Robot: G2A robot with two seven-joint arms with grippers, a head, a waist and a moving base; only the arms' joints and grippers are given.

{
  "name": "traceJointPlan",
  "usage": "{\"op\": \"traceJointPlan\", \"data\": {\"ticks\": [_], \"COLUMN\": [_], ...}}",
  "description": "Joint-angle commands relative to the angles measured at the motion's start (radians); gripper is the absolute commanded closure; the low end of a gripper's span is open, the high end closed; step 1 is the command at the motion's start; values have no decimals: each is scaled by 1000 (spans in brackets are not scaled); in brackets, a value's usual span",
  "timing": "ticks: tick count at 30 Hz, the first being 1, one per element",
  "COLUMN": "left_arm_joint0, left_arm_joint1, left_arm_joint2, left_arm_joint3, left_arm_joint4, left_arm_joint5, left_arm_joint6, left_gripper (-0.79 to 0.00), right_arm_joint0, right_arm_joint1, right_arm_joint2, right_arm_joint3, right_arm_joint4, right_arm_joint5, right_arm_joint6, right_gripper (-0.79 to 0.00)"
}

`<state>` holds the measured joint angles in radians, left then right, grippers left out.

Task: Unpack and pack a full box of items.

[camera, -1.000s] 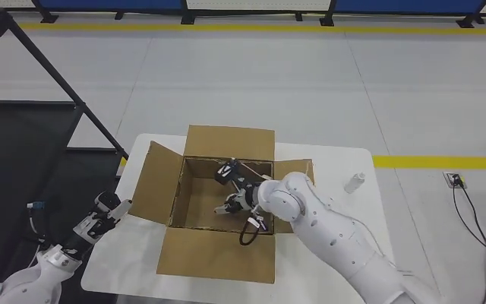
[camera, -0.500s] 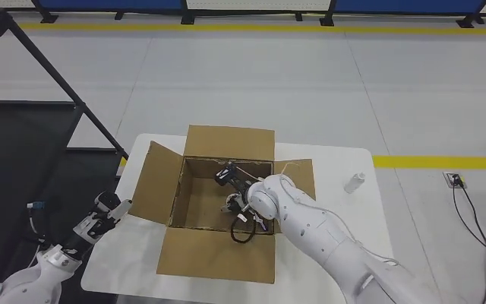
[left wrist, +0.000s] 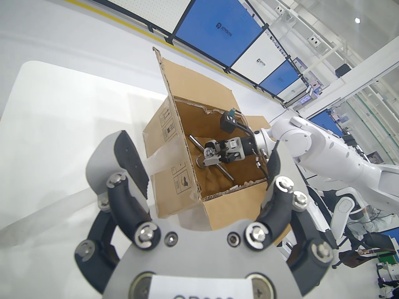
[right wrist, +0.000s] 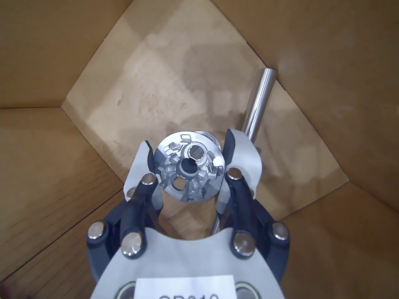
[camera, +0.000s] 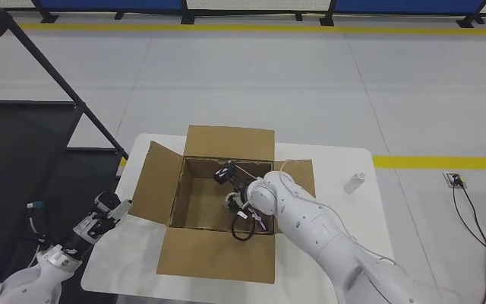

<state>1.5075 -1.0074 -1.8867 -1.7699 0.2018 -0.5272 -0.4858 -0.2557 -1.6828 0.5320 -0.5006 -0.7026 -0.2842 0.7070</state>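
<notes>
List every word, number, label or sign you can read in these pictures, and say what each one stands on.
Cardboard box side: handling pictograms, arrows among them; no legible words.
Blue wall panel: white brand mark, left unquoted.
White wall panel: brand mark, too small to read.
Left wrist label: cut off at the edge, unreadable.
Right wrist label: cut off at the edge, unreadable.

The cardboard box (camera: pixel 216 262) is plain brown, with small black symbols on one outer wall. The flanged hub (right wrist: pixel 190 168) and the rod (right wrist: pixel 260 101) are shiny silver metal; the bench (camera: pixel 334 175) and the bottle (camera: pixel 354 182) are white.
</notes>
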Motion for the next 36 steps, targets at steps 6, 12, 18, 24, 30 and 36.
{"op": "traceJointPlan", "data": {"ticks": [6,12,18,24,30,36], "left_arm_joint0": [0,0,0,0,0,0], "left_arm_joint1": [0,0,0,0,0,0], "left_arm_joint2": [0,0,0,0,0,0], "left_arm_joint3": [0,0,0,0,0,0], "left_arm_joint4": [0,0,0,0,0,0], "left_arm_joint5": [0,0,0,0,0,0], "left_arm_joint6": [0,0,0,0,0,0], "left_gripper": [-785,-785,-785,-785,-785,-785], "right_arm_joint0": [26,-5,-185,-487,-659,-730], "right_arm_joint1": [25,95,213,309,346,365], "right_arm_joint2": [67,162,365,634,802,926], "right_arm_joint3": [-45,-220,-607,-1079,-1262,-1228], "right_arm_joint4": [43,6,-103,-191,-219,-189], "right_arm_joint5": [-94,-99,-18,28,58,122], "right_arm_joint6": [-15,5,77,211,217,230], "right_gripper": [0,0,0,0,0,0]}}
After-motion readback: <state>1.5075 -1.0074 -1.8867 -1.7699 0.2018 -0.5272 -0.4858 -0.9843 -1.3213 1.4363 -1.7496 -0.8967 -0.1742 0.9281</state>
